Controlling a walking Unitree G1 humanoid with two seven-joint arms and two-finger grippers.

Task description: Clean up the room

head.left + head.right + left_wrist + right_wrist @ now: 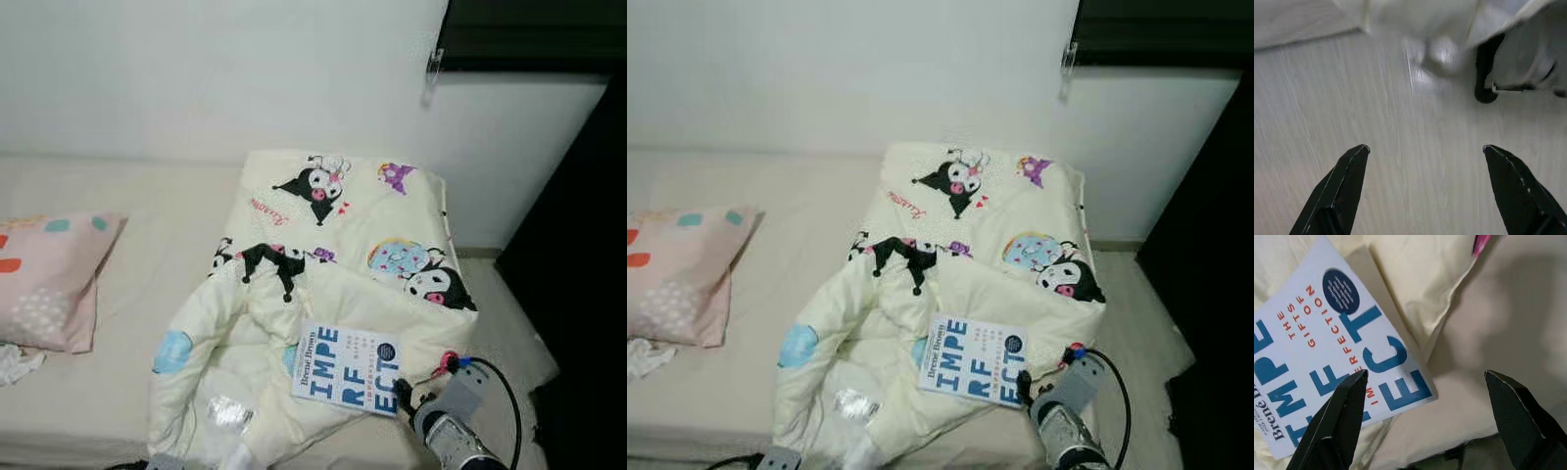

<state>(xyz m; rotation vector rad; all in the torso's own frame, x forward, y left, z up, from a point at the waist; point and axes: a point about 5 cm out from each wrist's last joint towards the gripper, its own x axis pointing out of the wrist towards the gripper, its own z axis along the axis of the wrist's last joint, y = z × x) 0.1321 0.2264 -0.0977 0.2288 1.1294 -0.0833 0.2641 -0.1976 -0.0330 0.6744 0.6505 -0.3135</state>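
A white book with big blue letters (348,367) lies flat on a crumpled cream comforter (333,255) printed with cartoon figures, at the bed's near edge. My right gripper (1425,377) hovers open just above the book's (1327,362) near right corner, one finger over the cover and the other over the bare sheet. From the head views the right gripper (403,395) sits right at that corner. My left gripper (1425,149) hangs low and open over pale wooden floor, with nothing between its fingers.
A pink patterned pillow (49,279) lies at the left of the bed (167,225), with a crumpled white scrap (15,362) beside it. A shiny plastic wrapper (227,411) rests on the comforter's near fold. Dark furniture (588,245) stands at the right.
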